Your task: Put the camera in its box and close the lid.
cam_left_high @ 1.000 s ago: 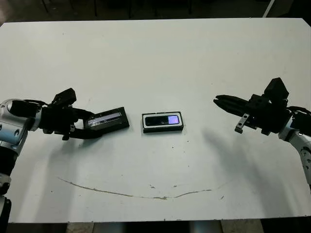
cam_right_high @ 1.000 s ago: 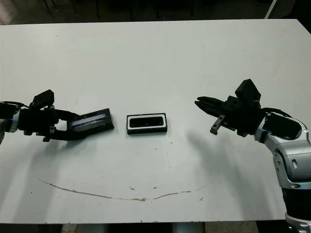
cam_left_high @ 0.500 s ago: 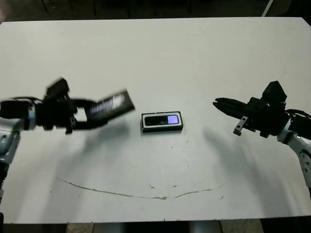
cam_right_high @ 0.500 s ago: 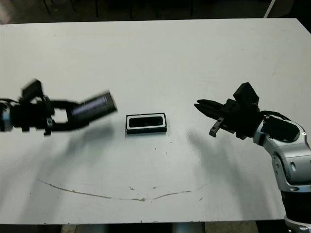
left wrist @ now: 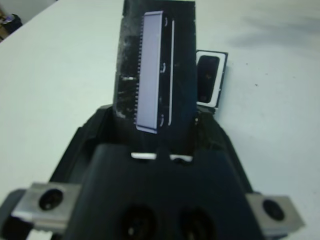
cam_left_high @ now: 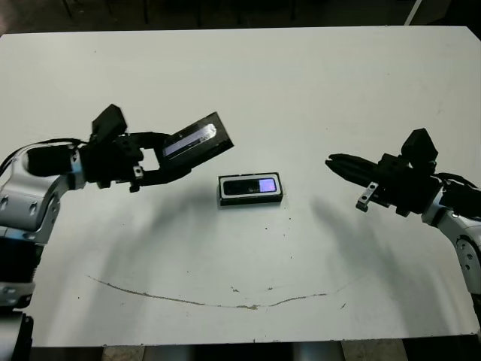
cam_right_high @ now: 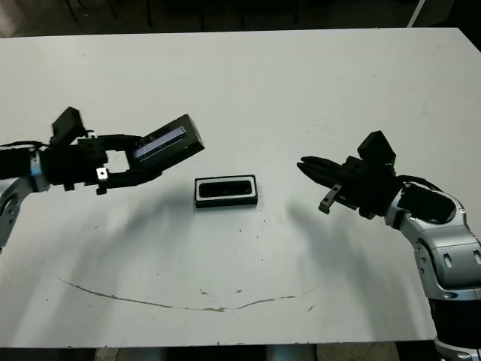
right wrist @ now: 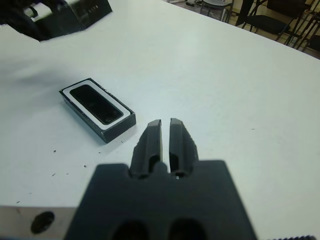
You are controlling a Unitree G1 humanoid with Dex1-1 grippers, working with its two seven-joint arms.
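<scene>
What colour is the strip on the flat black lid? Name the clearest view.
Silvery-grey strip on the flat black rectangular lid; left wrist view.

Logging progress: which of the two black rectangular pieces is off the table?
The lid, the all-black piece with a silvery strip, held tilted in the left gripper. The white-lined box lies flat on the table with the camera inside.

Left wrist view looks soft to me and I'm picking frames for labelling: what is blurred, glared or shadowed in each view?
Left wrist view: the lid and the gripper body are soft, and the lid's silvery strip is washed out. Eye views: sharp, with faint arm shadows on the table; the camera screen glows purple only in the left eye. Right wrist view: the box is crisp and the near gripper body soft.
</scene>
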